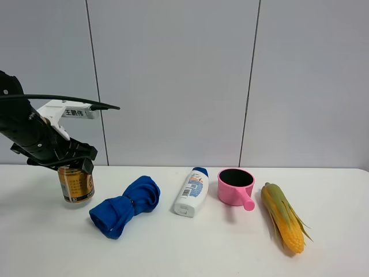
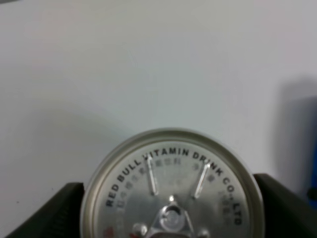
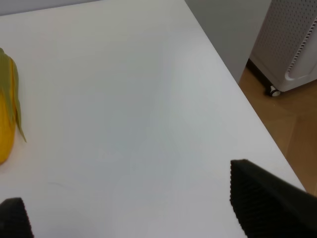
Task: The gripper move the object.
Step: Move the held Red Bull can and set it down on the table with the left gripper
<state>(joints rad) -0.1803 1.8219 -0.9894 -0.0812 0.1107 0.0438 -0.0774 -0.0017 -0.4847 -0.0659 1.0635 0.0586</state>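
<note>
Jaws first: the left jaws are narrowed onto the can [image 1: 75,183]. From the wrist camera I see a dark finger pressed against each side of its silver pull-tab top [image 2: 171,188], so I judge them to be holding it. The can stands upright at the lower left of the high frame, and its base looks to be resting on the desk [image 1: 173,254] under the left arm [image 1: 29,135]. Just to its right lies a rolled blue cloth [image 1: 125,206], near the can but not touching it. Further right is a white shampoo bottle [image 1: 192,191] on its side, then a pink cup [image 1: 236,186] with its handle toward me, and at the far right a corn cob [image 1: 282,216]. The right jaws stand wide with nothing between them, over bare desk near the corn [image 3: 6,114]. As I read it, the reach and grip are done, while the release remains. Moving right would mean clearing the cloth.
</note>
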